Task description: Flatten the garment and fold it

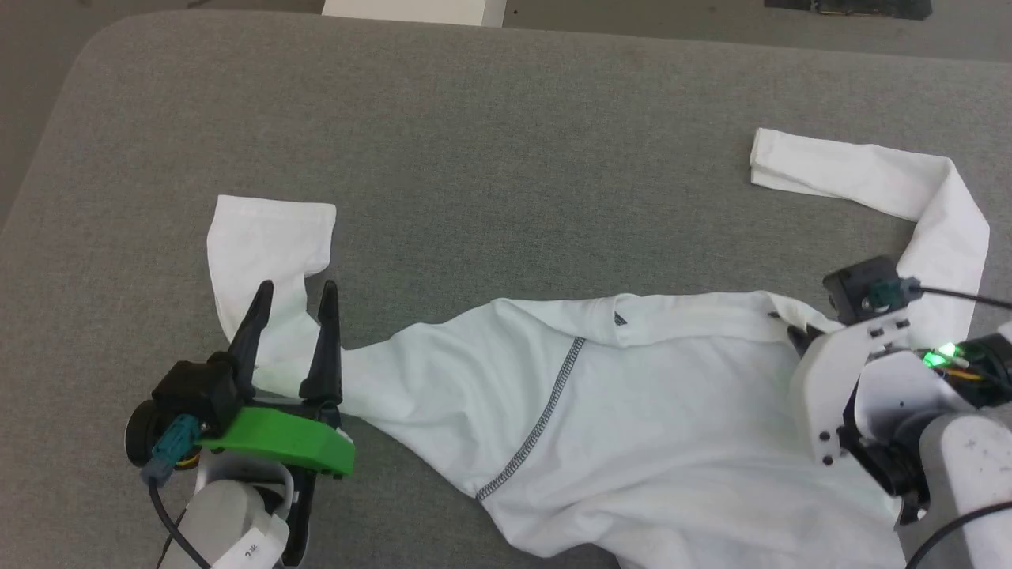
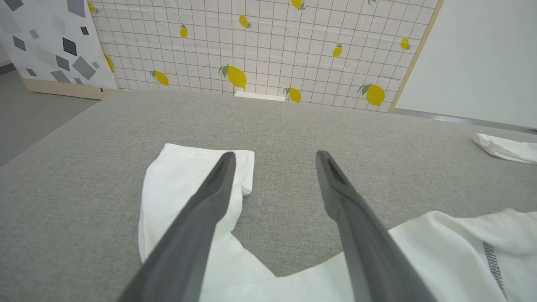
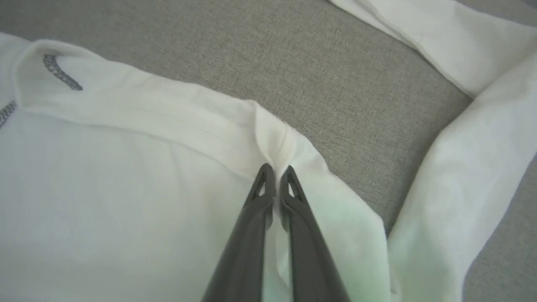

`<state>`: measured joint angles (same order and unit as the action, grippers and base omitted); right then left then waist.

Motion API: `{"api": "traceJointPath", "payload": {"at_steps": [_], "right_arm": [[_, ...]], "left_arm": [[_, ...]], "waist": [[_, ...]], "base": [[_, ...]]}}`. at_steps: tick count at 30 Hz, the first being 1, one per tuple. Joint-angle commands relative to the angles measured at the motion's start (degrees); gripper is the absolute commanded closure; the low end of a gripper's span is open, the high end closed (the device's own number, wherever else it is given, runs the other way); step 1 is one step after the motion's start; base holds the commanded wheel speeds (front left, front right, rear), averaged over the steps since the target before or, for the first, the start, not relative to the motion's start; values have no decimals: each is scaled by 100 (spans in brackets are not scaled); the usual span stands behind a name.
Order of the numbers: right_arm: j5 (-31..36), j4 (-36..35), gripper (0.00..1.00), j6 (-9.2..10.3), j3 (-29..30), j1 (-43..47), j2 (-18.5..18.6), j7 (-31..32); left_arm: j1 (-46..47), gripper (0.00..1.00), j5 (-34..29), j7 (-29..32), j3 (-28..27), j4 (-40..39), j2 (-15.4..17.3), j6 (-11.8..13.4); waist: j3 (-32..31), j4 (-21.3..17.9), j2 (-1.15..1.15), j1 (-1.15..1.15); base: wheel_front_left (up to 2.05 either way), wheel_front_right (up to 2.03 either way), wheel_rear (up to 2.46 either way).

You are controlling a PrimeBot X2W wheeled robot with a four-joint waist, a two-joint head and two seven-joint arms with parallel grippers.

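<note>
The white garment (image 1: 632,411) lies spread on the grey surface, a dark stitched seam (image 1: 545,415) running across its body. One sleeve (image 1: 265,253) reaches up at the left, the other (image 1: 885,186) bends away at the right. My left gripper (image 1: 294,294) hovers open over the left sleeve (image 2: 184,197), nothing between its fingers. My right gripper (image 3: 277,171) is shut on a pinched fold of the garment (image 3: 275,138) near the right shoulder; in the head view its fingers are mostly hidden behind the wrist (image 1: 838,363).
The grey padded table (image 1: 506,126) has a rounded corner at the far left. Beyond its far edge stand a lemon-patterned screen (image 2: 260,46) and a white wall (image 2: 482,58). A white box (image 1: 411,11) sits past the far edge.
</note>
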<state>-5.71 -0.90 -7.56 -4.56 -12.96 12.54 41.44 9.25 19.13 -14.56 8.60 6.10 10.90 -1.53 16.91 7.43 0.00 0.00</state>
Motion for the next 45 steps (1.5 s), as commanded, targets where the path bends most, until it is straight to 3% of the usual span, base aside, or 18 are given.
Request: {"api": "traceJointPath", "payload": {"at_steps": [1, 6, 15, 16, 17, 18, 25, 31, 40, 45], "right_arm": [[-49, 28, 100, 8, 32, -205, -3, 36], [-60, 407, 100, 8, 72, -999, 4, 149], [309, 2015, 100, 8, 295, -2516, -14, 424], [385, 2151, 86, 8, 363, -2607, -30, 393], [486, 2306, 55, 8, 448, -2697, -51, 345], [575, 2411, 0, 8, 507, -2765, -67, 278], [785, 2689, 0, 8, 1094, -3080, -426, -943], [362, 2191, 0, 8, 1134, -2435, -592, -1823], [-365, 816, 0, 8, 1539, -507, -897, -2158], [-735, 161, 0, 8, 1789, 159, -961, -2156]], "left_arm": [[119, 0, 4, -41, 22, 9, -30, -37], [254, 0, 0, -42, 65, 12, -69, -104], [568, 0, -21, -43, 273, 172, -262, -285], [574, 0, -22, -43, 281, 195, -278, -298], [575, 0, -25, -43, 291, 225, -295, -314], [568, 0, -28, -43, 287, 244, -303, -325], [393, 0, -84, -43, 182, 387, -298, -353], [203, 0, -154, -43, 156, 426, -273, -335], [-12, 0, -142, 92, 216, 302, -203, -290], [481, 0, -106, 594, 534, 104, -82, -446]], "waist": [[35, 15, 0, 0], [227, 65, 0, 0], [638, 536, 0, 0], [656, 575, 0, 0], [670, 621, 0, 0], [671, 638, 0, 0], [316, 538, 0, 0], [-253, 247, 0, 0], [-649, -176, 0, 0], [-596, -271, 0, 0]], "base": [[0, 0, 0], [0, 0, 0], [0, 0, 0], [0, 0, 0], [0, 0, 0], [0, 0, 0], [0, 0, 0], [0, 0, 0], [0, 0, 0], [0, 0, 0]]}}
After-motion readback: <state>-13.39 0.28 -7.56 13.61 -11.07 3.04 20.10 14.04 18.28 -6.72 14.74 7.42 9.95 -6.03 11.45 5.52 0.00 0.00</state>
